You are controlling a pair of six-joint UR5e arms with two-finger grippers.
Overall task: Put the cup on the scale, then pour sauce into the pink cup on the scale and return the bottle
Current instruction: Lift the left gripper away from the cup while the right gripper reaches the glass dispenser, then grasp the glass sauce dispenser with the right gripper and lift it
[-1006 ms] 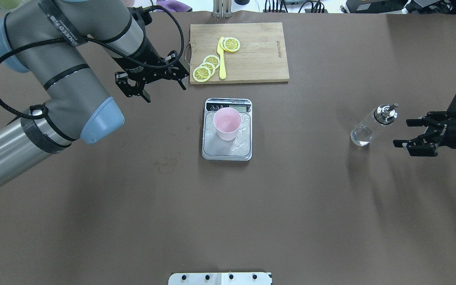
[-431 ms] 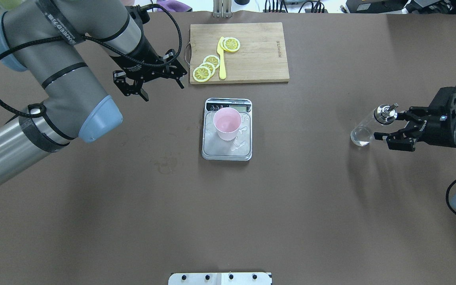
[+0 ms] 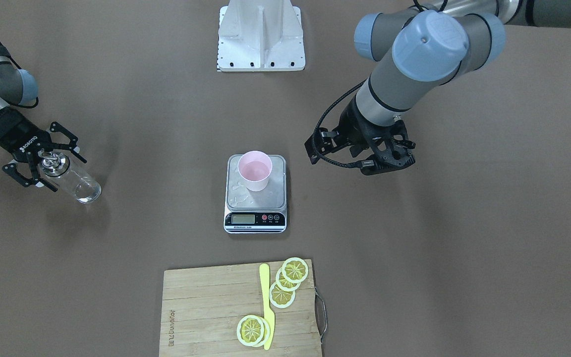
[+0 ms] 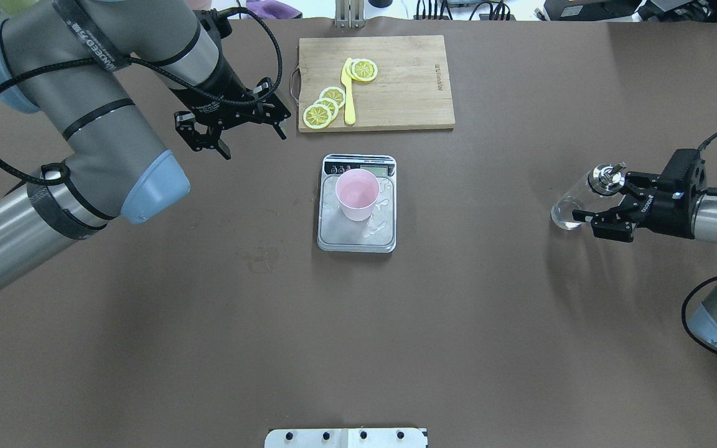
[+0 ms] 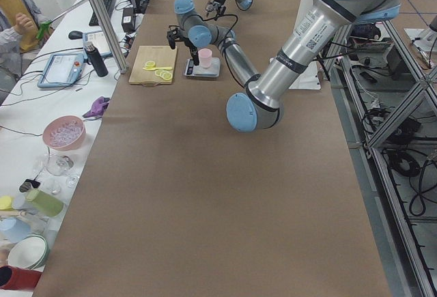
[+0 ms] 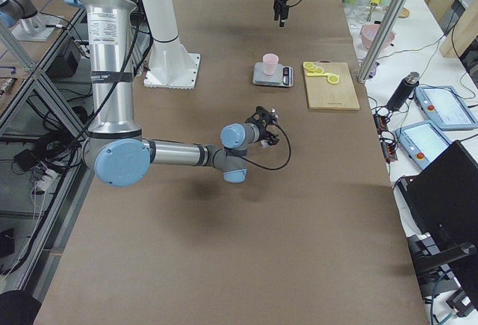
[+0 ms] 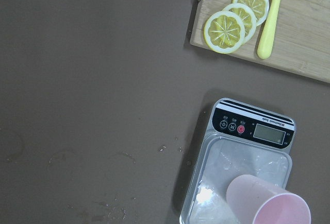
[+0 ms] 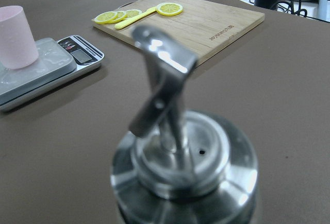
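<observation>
The pink cup (image 4: 356,190) stands upright on the scale (image 4: 358,238) at the table's middle; both also show in the front view, cup (image 3: 254,168) and scale (image 3: 256,219). The clear bottle (image 4: 573,205) with its silver pourer cap stands at the right. My right gripper (image 4: 604,200) is open, with a finger on either side of the bottle's upper part (image 3: 75,181). The right wrist view shows the cap (image 8: 180,157) close and blurred. My left gripper (image 4: 240,134) is open and empty, above the table left of the scale and cutting board.
A wooden cutting board (image 4: 408,81) with lemon slices (image 4: 324,106) and a yellow knife (image 4: 349,102) lies behind the scale. Wet marks show on the scale's platform and on the table left of it. The robot base plate (image 4: 346,437) is at the near edge.
My right gripper has moved left from beside the bottle until its open fingers straddle the bottle's top. My left arm has stayed almost still. Cup, scale and bottle have not moved.
</observation>
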